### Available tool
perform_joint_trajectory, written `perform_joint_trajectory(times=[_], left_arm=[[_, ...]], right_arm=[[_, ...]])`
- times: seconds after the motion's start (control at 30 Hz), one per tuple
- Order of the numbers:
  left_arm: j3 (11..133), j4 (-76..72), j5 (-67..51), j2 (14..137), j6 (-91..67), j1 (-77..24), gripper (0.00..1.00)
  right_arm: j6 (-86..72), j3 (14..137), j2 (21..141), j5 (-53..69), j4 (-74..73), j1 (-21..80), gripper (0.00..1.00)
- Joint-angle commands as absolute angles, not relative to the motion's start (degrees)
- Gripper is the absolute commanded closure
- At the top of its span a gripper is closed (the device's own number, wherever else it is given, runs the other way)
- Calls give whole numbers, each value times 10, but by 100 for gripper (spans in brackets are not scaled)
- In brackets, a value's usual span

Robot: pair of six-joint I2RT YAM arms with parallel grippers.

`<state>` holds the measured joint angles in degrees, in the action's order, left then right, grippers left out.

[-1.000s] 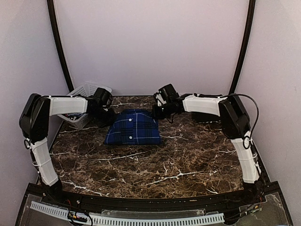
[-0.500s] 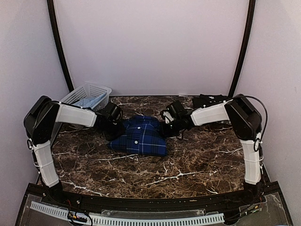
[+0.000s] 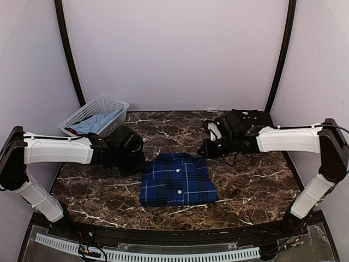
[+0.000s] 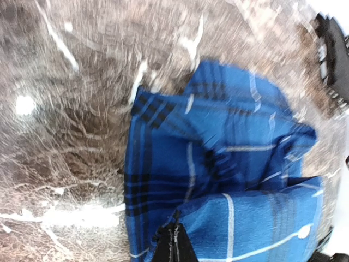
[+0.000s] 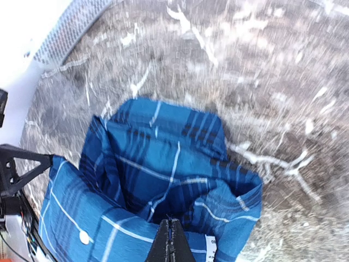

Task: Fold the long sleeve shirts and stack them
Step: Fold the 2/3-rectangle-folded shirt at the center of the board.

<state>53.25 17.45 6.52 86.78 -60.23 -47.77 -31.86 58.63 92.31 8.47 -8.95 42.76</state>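
The blue plaid shirt [image 3: 179,181] lies folded on the marble table, buttons up, near the front centre. My left gripper [image 3: 143,162] is at its upper left corner. In the left wrist view the jaws [image 4: 174,228] are shut with a fold of plaid cloth [image 4: 218,164] pinched at the tip. My right gripper [image 3: 204,152] is at its upper right corner. In the right wrist view it [image 5: 173,221] is shut at the collar edge of the plaid shirt [image 5: 163,158]. The black shirt [image 3: 252,115] lies folded at the back right, partly hidden by my right arm.
A white lattice basket [image 3: 112,102] stands at the back left corner with light blue cloth [image 3: 91,124] in it. The enclosure walls stand close on both sides. The dark table edge [image 3: 163,234] runs along the front.
Both grippers have pulled the plaid shirt from the back centre of the table toward the front. Both arms have stretched out lower and wider.
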Motion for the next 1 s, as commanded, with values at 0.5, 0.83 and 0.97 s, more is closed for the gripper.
perform_joint_trajectory(times=[0.5,0.83,0.97], left_arm=[[540,233,72,883,-567,-453,100],[501,220,43,911,-578,-452,100],[499,218,42,911,-578,-452,100]], right_arm=[[-306,563,919,29,-141,505,84],[-349,545,928,-38,-162,594,77],[-343,548,880,-52,-177,561,63]])
